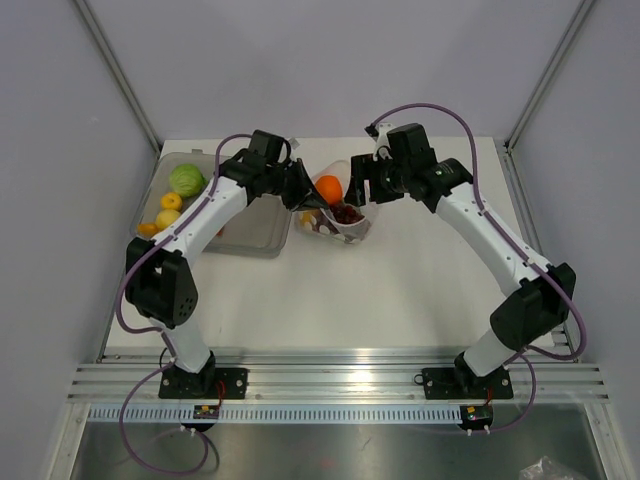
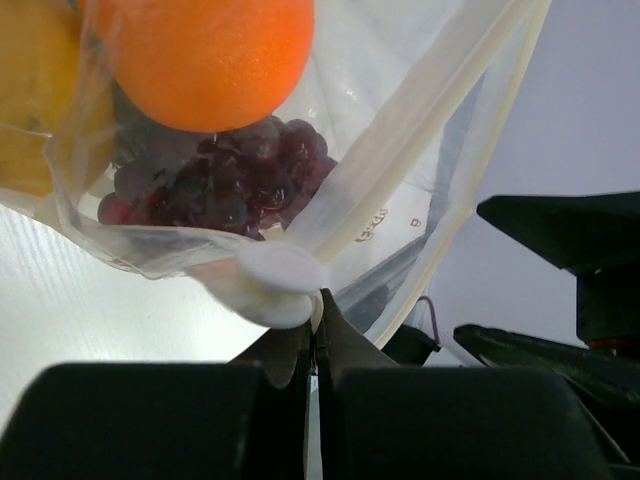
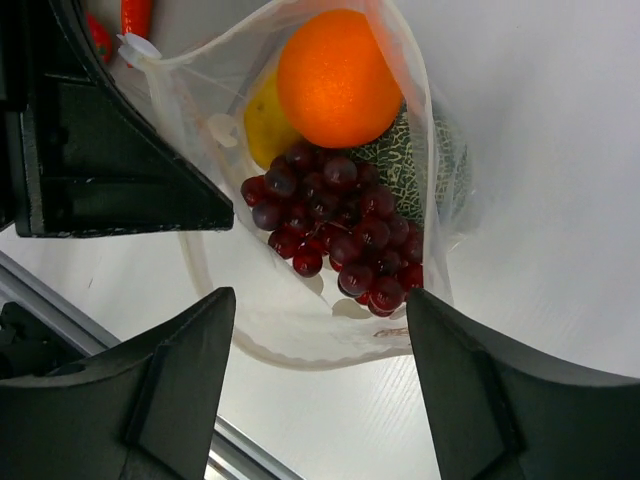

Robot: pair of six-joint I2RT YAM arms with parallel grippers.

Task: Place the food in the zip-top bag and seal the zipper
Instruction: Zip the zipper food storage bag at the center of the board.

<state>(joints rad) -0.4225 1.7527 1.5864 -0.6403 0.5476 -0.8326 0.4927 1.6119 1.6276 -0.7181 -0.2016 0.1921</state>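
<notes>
The zip-top bag (image 1: 345,222) stands at mid-table with its mouth held up. Inside it are an orange (image 3: 338,78), dark purple grapes (image 3: 340,235), a yellow piece (image 3: 265,125) and a green patterned piece (image 3: 402,170). My left gripper (image 2: 318,300) is shut on the bag's mouth edge, just below a white slider tab (image 2: 280,285) on the zipper (image 2: 400,150). My right gripper (image 3: 320,298) hangs open over the bag's mouth, one finger on each side, with nothing between them. From above, the left gripper (image 1: 303,194) and right gripper (image 1: 358,186) flank the orange (image 1: 329,187).
A grey translucent tray (image 1: 250,235) lies at the back left, holding a green leafy piece (image 1: 186,180), two yellow pieces (image 1: 168,208) and a small orange piece (image 1: 148,229). Slanted frame posts rise behind the white table (image 1: 400,290).
</notes>
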